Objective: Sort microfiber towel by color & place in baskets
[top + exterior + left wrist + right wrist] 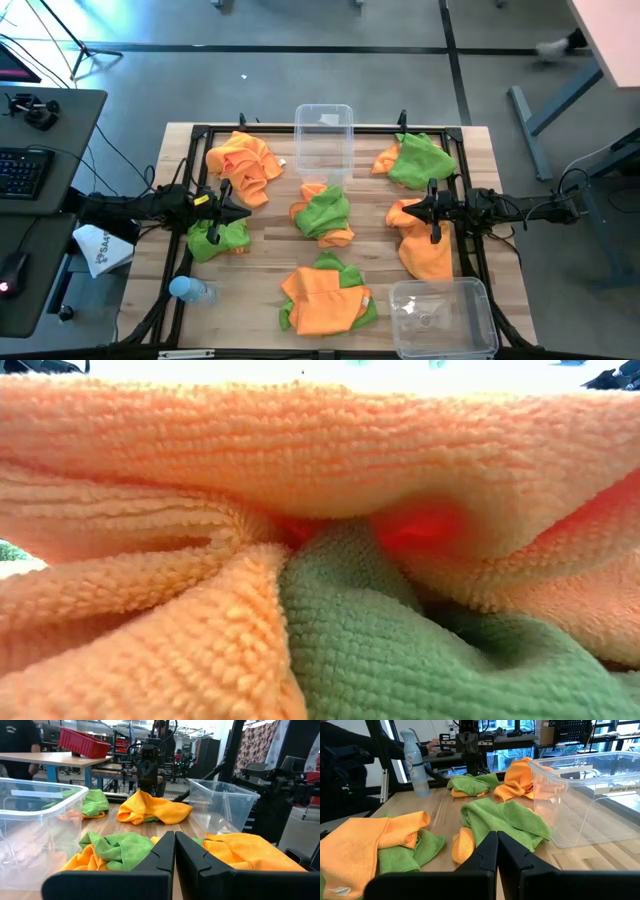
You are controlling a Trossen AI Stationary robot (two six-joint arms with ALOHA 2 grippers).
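Orange and lime green microfiber towels lie in several bunches on the wooden table: orange at the far left [243, 165], green and orange in the middle [322, 215], green and orange at the far right [415, 160], orange at the right [420, 245], and orange over green at the near edge [325, 295]. One clear basket [323, 135] stands at the far middle and another [440, 315] at the near right corner. My left gripper [245, 212] hovers shut above the table's left side, beside a green towel [218, 238]. My right gripper [402, 210] hovers shut at the right, facing it.
A blue-capped bottle [190, 290] stands at the near left corner, and a white paper bag [100, 250] lies off the table's left edge. A black frame [200, 130] runs around the tabletop. The low view is filled by an orange and green towel [320, 560] right before the camera.
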